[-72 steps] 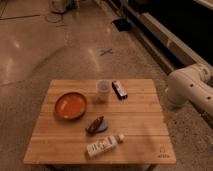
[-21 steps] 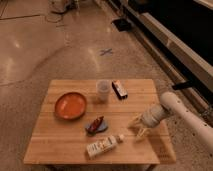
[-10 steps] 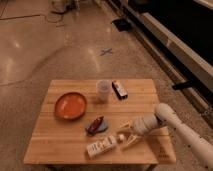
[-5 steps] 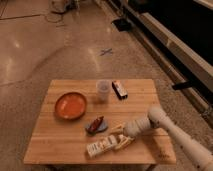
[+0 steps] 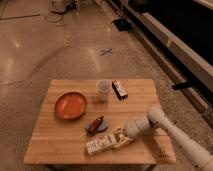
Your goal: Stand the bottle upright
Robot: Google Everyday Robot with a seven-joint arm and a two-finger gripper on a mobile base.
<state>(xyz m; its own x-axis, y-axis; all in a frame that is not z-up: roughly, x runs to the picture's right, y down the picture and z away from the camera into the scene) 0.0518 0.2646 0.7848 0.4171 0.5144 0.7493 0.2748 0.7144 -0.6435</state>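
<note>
The bottle [image 5: 100, 144] lies on its side near the front edge of the wooden table [image 5: 55, 139], a small whitish bottle with a pale label, its cap end pointing right. My gripper [image 5: 118, 140] has come in low from the right and sits at the bottle's cap end, with its fingers around or against that end. The white arm [image 5: 172, 133] stretches from the lower right across the table's front right corner.
An orange bowl [image 5: 70, 105] stands at the left middle. A translucent white cup [image 5: 102, 90] stands at the back middle, with a dark snack bar [image 5: 119, 89] to its right. A small red and blue packet [image 5: 95, 124] lies just behind the bottle.
The arm has swung in from the right and reached left across the table. The gripper has moved down to the bottle's cap end. The bottle still lies in about the same place.
</note>
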